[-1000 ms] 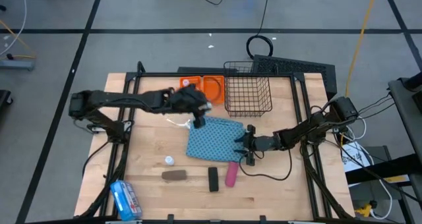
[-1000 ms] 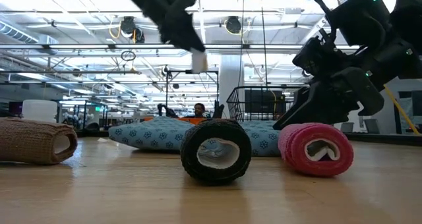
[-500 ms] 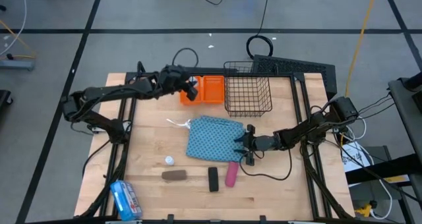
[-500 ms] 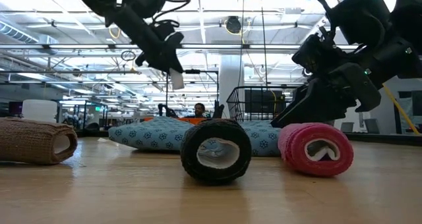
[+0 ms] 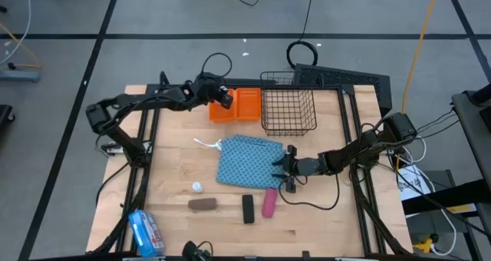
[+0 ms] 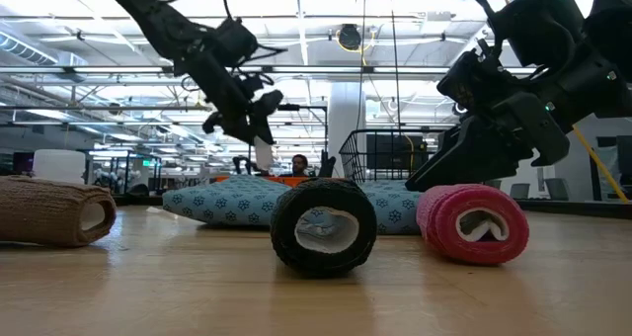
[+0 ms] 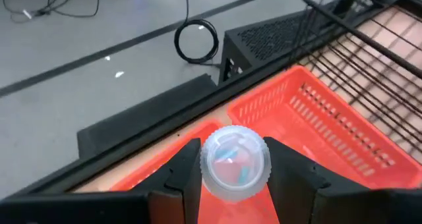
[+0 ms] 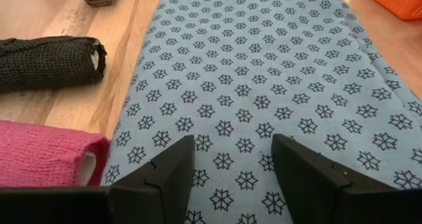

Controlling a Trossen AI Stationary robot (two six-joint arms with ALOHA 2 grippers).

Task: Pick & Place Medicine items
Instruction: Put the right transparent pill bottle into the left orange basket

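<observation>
Left wrist view: left end effector clamps white bottle above orange bin.

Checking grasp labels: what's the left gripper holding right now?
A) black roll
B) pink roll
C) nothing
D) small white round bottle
D: in the left wrist view the left gripper is shut on a small white bottle above the orange bin; the pink roll and black roll lie on the table.

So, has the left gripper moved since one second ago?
Yes. In the high view, the left gripper went from the blue cloth's far edge to the orange bin, carrying a white bottle.
</observation>
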